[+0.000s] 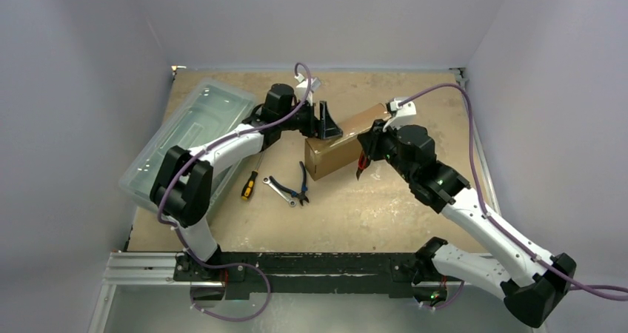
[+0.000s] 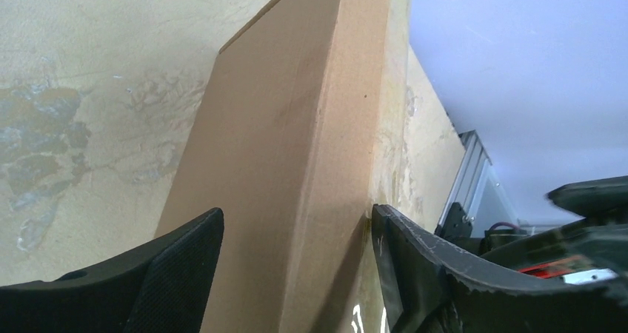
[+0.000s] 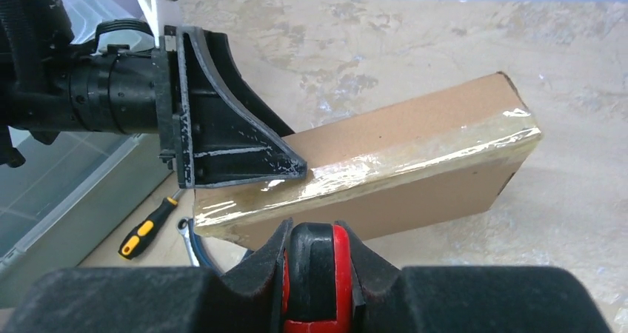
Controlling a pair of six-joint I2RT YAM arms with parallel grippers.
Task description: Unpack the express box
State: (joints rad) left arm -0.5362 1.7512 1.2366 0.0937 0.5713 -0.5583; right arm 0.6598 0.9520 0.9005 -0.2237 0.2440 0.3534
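Brown cardboard express box is straddled by left gripper, grip unconfirmed. Taped seam should be slit shallowly with red tool clenched by right gripper.

I see the express box: plain brown cardboard, shut, clear-taped, standing on a long edge mid counter.

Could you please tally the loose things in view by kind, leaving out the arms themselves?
Cardboard box: 1
Plastic bin: 1
Screwdriver: 1
Wrench: 1
Pliers: 1
Red tool in the right gripper: 1
Total: 6
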